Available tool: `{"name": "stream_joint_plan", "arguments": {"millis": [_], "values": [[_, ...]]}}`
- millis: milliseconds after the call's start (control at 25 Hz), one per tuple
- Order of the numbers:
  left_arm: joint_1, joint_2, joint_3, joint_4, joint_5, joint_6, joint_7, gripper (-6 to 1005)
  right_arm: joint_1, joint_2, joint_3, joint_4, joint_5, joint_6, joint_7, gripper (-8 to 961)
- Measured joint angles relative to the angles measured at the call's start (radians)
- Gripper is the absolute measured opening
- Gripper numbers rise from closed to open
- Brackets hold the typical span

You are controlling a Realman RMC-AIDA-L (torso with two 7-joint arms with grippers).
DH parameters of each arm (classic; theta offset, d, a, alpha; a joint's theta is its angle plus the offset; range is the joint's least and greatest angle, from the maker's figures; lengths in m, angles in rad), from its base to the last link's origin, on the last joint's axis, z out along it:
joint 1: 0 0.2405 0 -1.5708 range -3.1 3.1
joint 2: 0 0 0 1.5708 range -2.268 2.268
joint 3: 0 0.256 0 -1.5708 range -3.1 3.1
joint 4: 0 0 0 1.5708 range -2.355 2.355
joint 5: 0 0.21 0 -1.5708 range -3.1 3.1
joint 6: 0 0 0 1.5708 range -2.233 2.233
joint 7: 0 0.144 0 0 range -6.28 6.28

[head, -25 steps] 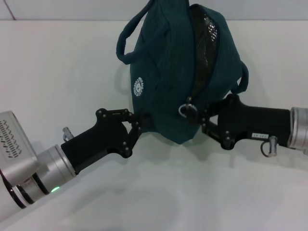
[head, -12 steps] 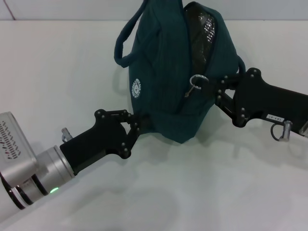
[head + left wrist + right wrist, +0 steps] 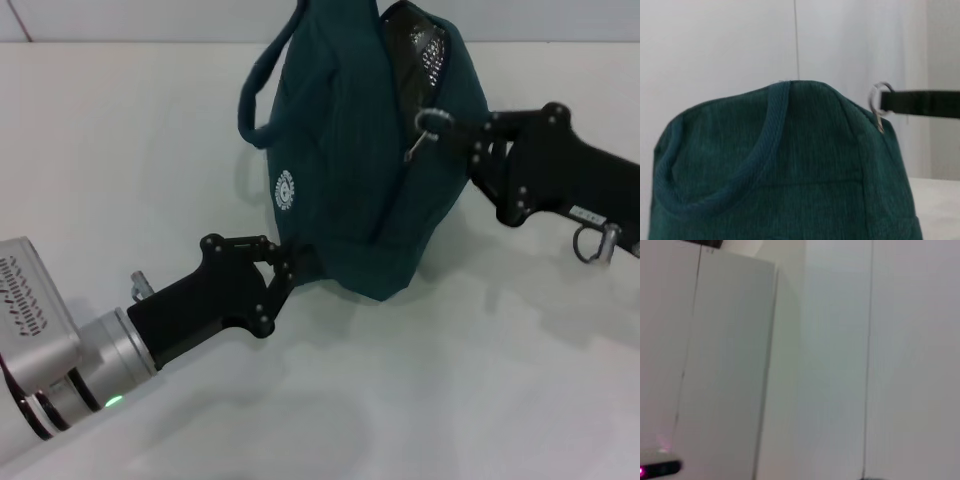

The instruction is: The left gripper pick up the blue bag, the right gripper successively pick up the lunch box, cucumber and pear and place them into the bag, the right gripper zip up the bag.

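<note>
The blue bag stands tilted on the white table, its top slit showing a dark shiny lining. My left gripper is shut on the bag's lower near corner. My right gripper is shut on the metal ring zipper pull high on the bag's right side. The left wrist view shows the bag close up, with the ring pull held by the right gripper's black fingers. The lunch box, cucumber and pear are out of view.
The white table spreads around the bag. A rope handle loops out on the bag's left side. The right wrist view shows only pale wall panels.
My right gripper has risen along the bag's side, drawing the ring pull upward and shortening the open slit. The bag has leaned slightly. The left gripper has kept its hold.
</note>
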Motion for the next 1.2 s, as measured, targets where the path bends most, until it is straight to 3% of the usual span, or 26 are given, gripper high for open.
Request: {"name": "stream_joint_plan", "arguments": {"millis": [520, 760, 1200], "values": [[0.024, 0.010, 0.004, 0.013, 0.059, 0.001, 0.015, 54, 0.007, 0.003, -0.046, 0.016, 0.209, 0.012, -0.141, 17], [0.049, 0.009, 0.005, 0.049, 0.117, 0.013, 0.015, 65, 0.007, 0.003, -0.064, 0.018, 0.225, 0.013, -0.162, 17], [0.062, 0.000, -0.006, 0.029, 0.008, 0.144, 0.006, 171, 0.008, 0.003, -0.175, 0.007, 0.301, 0.051, -0.245, 17]]}}
